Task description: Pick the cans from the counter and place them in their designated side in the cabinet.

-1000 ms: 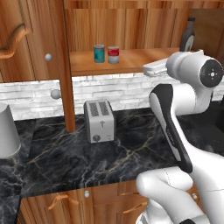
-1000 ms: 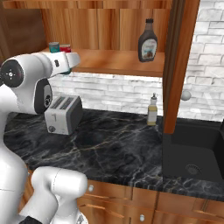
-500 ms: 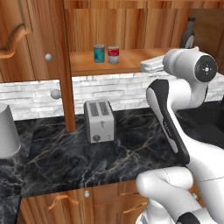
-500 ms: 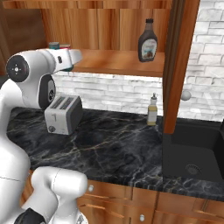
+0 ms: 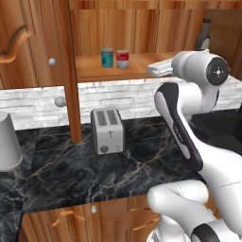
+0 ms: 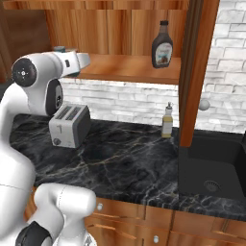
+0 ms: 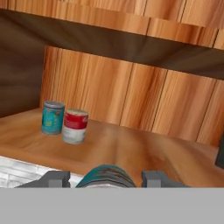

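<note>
Between my gripper's [image 7: 106,179] two dark fingertips sits a teal can [image 7: 105,173] with a dull metal top, and the jaws are shut on it. Beyond it, two cans stand side by side on the cabinet shelf [image 7: 144,153]: a teal one [image 7: 53,117] and a red and pale one [image 7: 75,126]. In the left base view the same teal can [image 5: 107,57] and red can [image 5: 123,59] stand on the shelf [image 5: 94,71], with my gripper [image 5: 153,70] at the shelf's front edge, to their right. The black marble counter [image 5: 142,160] lies below.
A silver toaster [image 5: 107,130] stands on the counter under the shelf. A dark sauce bottle [image 6: 162,46] occupies the shelf's right part. A small bottle [image 6: 167,121] stands beside the wooden post [image 6: 192,72], a black sink [image 6: 211,168] farther right. A grey cup [image 5: 7,142] sits far left.
The hand with the held can has moved left along the shelf front, closer to the two standing cans. The cans on the shelf have not moved.
</note>
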